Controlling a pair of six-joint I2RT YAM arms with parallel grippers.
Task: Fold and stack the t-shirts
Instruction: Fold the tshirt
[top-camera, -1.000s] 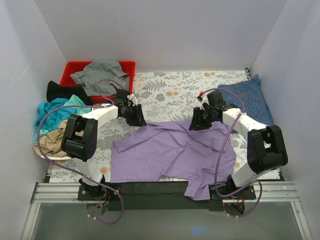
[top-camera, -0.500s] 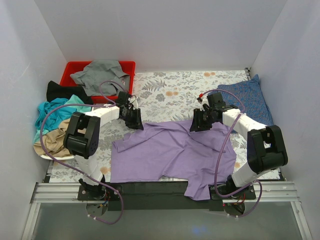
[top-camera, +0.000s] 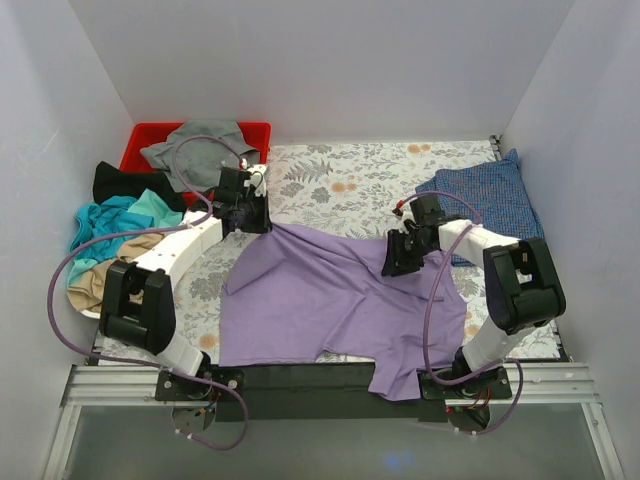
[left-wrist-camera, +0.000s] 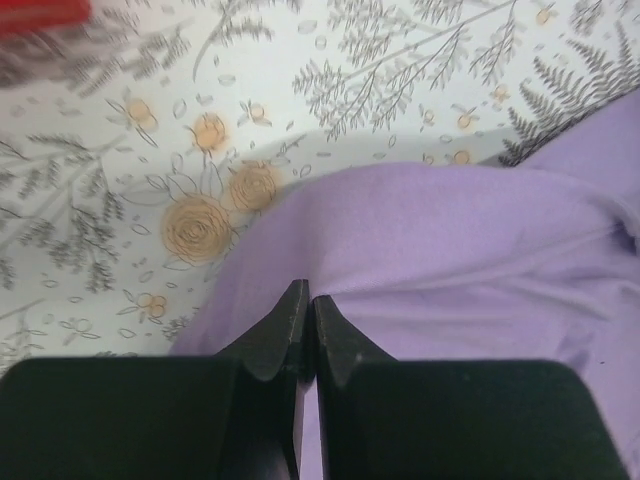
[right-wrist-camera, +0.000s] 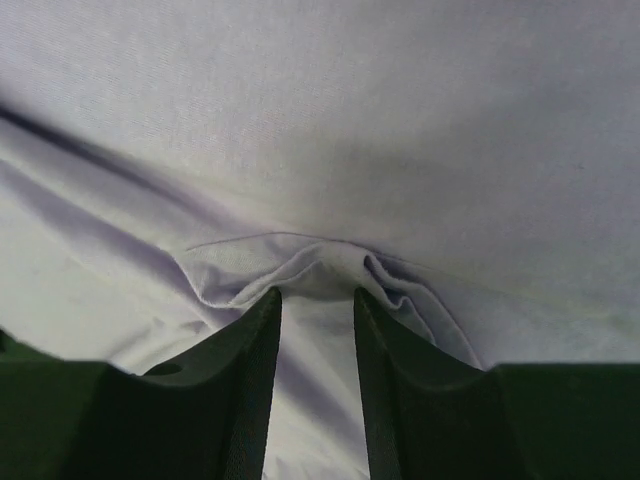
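Observation:
The lavender t-shirt (top-camera: 340, 300) lies spread on the floral cover, with one corner drawn up toward the back left. My left gripper (top-camera: 255, 215) is shut on that corner; in the left wrist view its tips (left-wrist-camera: 305, 295) pinch the lavender cloth (left-wrist-camera: 450, 230) above the cover. My right gripper (top-camera: 398, 255) rests on the shirt's right upper part. In the right wrist view it (right-wrist-camera: 317, 292) is open, with a bunched fold of lavender cloth (right-wrist-camera: 320, 100) at its tips. The blue checked t-shirt (top-camera: 490, 200) lies at the right.
A red bin (top-camera: 140, 135) at the back left holds a grey shirt (top-camera: 200, 145). Black (top-camera: 120, 180), teal (top-camera: 110, 220) and tan (top-camera: 95, 280) shirts are piled at the left edge. The floral cover (top-camera: 350, 175) shows behind the shirt. White walls enclose three sides.
My left gripper has moved back and to the left with the shirt's corner, pulling the cloth taut toward the red bin. My right gripper has shifted slightly nearer, staying on the shirt.

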